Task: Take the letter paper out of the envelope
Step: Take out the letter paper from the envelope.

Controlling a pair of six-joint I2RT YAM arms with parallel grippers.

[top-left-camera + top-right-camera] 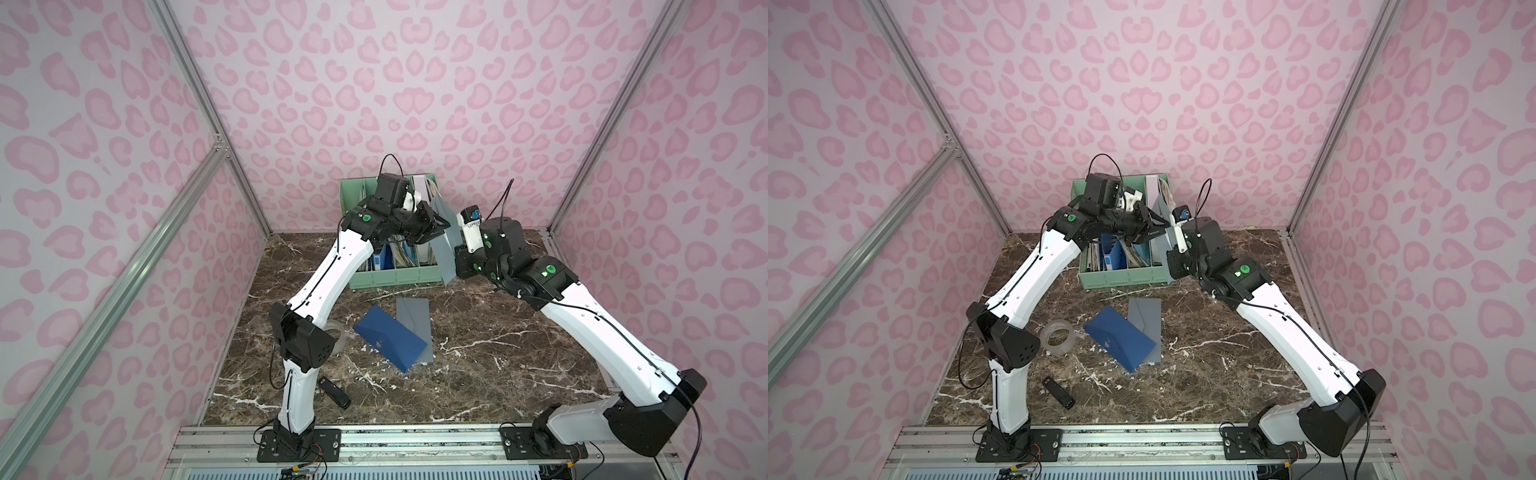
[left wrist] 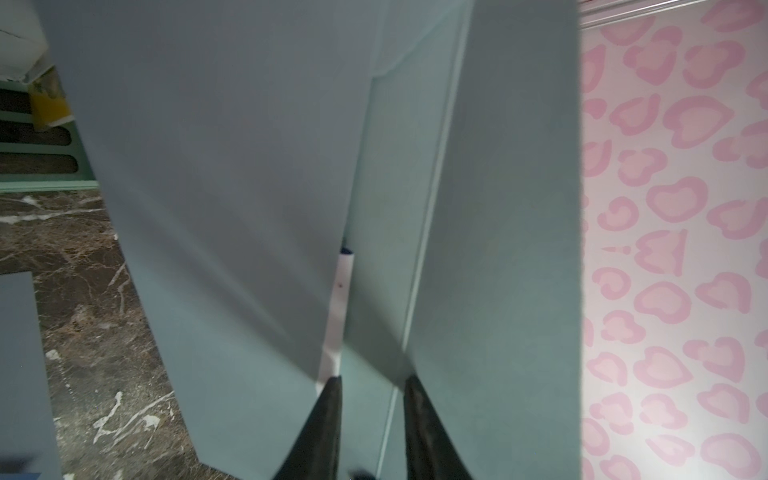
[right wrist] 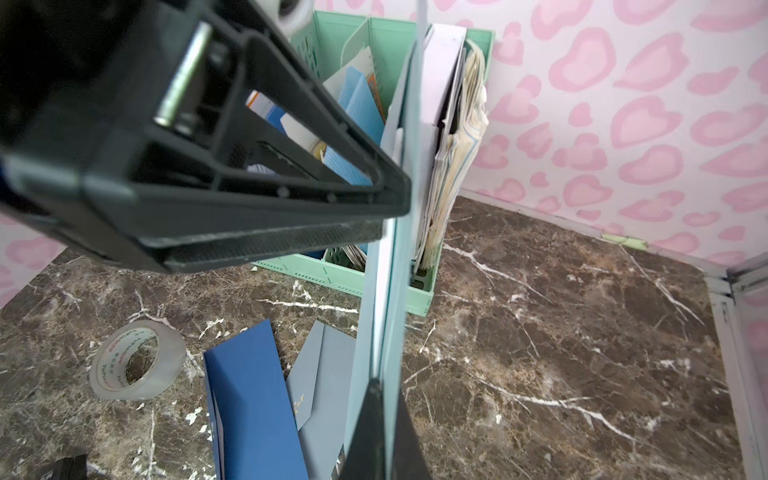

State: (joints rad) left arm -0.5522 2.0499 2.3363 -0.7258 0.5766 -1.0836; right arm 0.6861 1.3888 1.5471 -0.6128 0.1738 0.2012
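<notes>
Both top views look steeply down from high over the table's six o'clock edge toward the green file rack at twelve o'clock. Each wrist view sits close against the pale envelope, sharing it; the right also shows the rack.

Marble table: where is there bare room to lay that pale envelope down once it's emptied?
Widest bare marble: right of the grey envelope, toward the right wall. Also a front strip between blue envelope and rail. Crowded: left, with tape roll and black object; back, where the green organizer and held pale envelope sit.
</notes>
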